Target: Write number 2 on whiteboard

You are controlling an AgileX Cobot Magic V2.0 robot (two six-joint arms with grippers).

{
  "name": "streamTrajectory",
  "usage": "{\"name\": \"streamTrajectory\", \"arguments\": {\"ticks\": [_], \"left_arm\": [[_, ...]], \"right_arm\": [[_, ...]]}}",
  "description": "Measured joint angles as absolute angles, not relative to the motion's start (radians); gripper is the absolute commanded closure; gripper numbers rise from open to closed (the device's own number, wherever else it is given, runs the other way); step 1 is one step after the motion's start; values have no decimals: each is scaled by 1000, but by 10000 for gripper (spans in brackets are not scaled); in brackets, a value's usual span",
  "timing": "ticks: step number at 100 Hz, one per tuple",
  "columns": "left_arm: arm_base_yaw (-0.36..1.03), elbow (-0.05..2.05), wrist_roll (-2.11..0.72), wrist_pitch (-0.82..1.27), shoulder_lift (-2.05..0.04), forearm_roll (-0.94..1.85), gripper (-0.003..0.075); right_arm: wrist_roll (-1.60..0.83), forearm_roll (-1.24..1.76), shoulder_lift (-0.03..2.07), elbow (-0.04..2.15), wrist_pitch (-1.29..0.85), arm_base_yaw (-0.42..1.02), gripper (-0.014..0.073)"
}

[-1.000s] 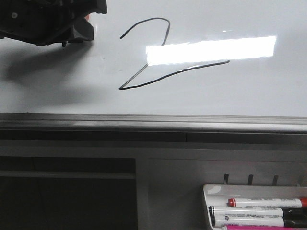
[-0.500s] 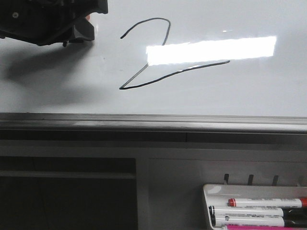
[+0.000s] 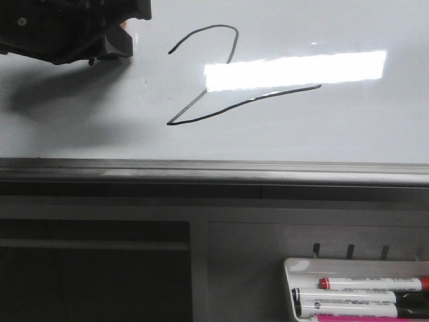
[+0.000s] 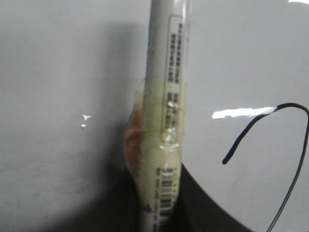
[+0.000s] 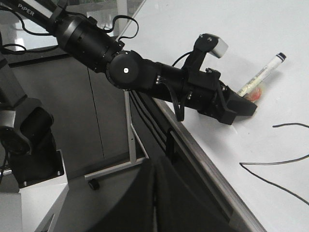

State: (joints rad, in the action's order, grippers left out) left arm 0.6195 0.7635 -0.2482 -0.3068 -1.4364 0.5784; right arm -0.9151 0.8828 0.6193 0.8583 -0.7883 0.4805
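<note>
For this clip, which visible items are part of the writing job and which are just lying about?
Job:
- glossy white whiteboard
- black hand-drawn number 2
- white marker pen held by the left gripper

Lying about:
- small white marker tray
- spare white markers in it

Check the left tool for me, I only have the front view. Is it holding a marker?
Observer: Yes. The right wrist view shows the left tool gripping a white marker that sticks out past it.
Operator: Is the marker's end on the line?
Observer: No. Its dark far end is apart from the number 2, over bare whiteboard. I cannot tell whether it touches the board.
Operator: Anything on the barrel?
Observer: The left wrist view shows yellowish tape wrapped round it, over a printed label.
</note>
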Motion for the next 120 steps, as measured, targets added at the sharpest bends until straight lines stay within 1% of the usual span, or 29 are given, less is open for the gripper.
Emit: {"name": "streamTrajectory", "arguments": {"ticks": [11,43,50,55,61,66,103,112,120], "left_arm": [[621,763,-248,-305,-1436,574,528],[624,763,-248,-305,-1436,570,526],[624,763,-248,-305,-1436,570,490],[624,763,-248,-305,-1436,569,436],[626,766,-248,-303,-1436,566,349],[628,766,-248,-299,-1436,564,310],[628,766,-248,-298,-1436,560,302],[628,766,-248,-298,-1436,560,278],[628,766,-248,-298,-1434,560,240]], "right_arm": [[-915,883,619,858,-788,481,664],[-915,883,619,858,-788,481,664],[-915,883,619,858,-788,481,664],[-913,883,619,858,-788,481,664],[-913,883,619,858,-788,481,664],[-913,883,619,858,-788,481,664],[-913,887,619,856,-788,481,664],[-913,887,619,856,-788,481,664],[-913,887,619,856,-788,481,664]]}}
